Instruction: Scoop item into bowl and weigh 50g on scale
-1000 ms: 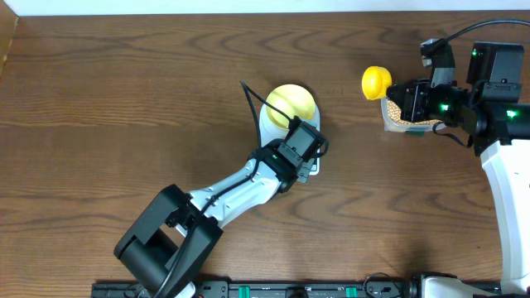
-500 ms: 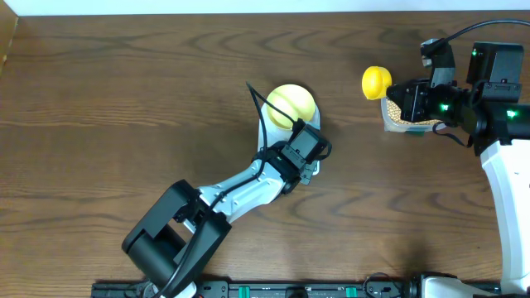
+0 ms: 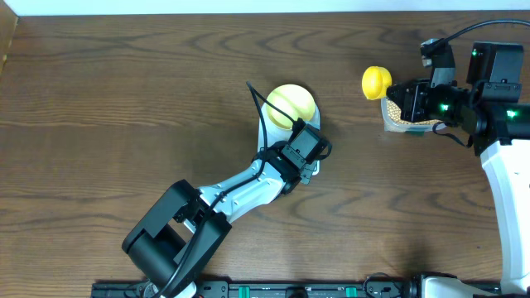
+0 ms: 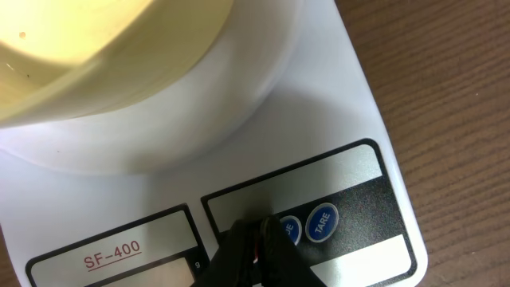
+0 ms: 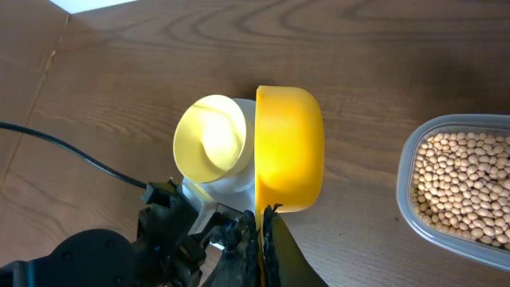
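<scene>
Left end effector clenched, empty, tip at the buttons of the scale; bowl sits on it. Right end effector grips the scoop near the beans. I fear a hard press shoves the scale.

Bowl sat on scale mid-table, tub of beans well apart to its right, scoop just left of tub.
</scene>
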Robot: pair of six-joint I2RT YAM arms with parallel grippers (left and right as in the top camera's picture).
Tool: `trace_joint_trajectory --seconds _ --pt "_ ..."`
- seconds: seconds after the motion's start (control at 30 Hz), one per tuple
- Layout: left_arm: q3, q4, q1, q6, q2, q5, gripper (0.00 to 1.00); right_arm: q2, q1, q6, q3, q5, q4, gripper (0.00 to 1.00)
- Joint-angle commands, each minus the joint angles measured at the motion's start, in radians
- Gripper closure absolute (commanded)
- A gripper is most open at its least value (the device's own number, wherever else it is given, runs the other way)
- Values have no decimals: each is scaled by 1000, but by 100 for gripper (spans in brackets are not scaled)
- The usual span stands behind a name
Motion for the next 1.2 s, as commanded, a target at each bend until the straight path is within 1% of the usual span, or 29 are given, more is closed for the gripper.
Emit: trace_joint_trajectory --seconds 0.0,0.47,0.7,1.17 --pt "-6 -9 0 16 25 -14 93 -3 -2 -23 6 -3 0 99" --pt "-6 -21 2 16 49 -25 93 -3 0 -31 6 -3 -5 99" --pt "-7 -54 2 16 51 -33 93 -3 0 -31 6 9 -5 99" --pt "-13 -42 2 16 71 -53 93 -3 -3 -31 6 8 -8 99"
